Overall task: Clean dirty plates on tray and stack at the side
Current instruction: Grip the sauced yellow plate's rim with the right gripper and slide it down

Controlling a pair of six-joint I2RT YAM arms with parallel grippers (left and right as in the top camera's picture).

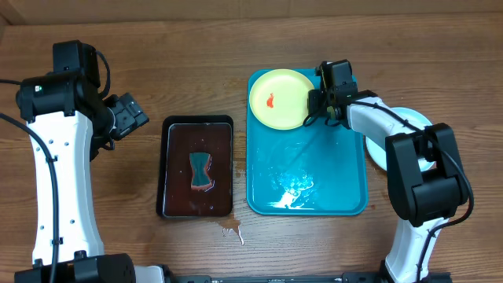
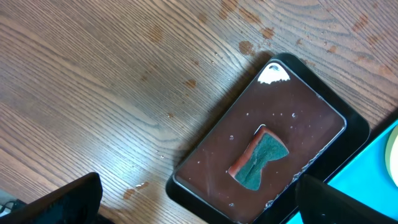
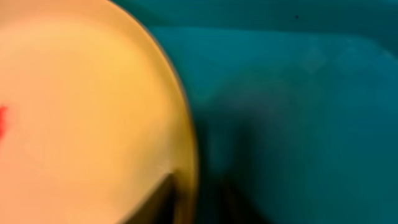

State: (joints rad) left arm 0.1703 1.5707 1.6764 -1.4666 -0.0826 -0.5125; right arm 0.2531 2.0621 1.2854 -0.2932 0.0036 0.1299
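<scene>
A pale yellow-green plate lies flat in the far left corner of the turquoise tray, filling most of the tray's width there. It is round and plain, with 1 small red smear left of its middle. The tray is a rounded rectangle with a low rim, and its long axis runs from the far edge of the table toward the robot. A wet patch glints on its near half.

The right gripper is at the plate's right edge. In the right wrist view the plate's rim passes between 2 dark, blurred fingers, but I cannot tell whether they are pinching it or only straddling it.

A 2nd plate, pale blue-white, lies on the table just right of the tray, mostly hidden under the right arm.

Left of the tray, close by and parallel to it, a black tray holds dark brown liquid and a waisted green sponge. Brown drips mark the table by its near right corner.

The left gripper hangs over bare table left of the black tray, spread wide and holding nothing.
</scene>
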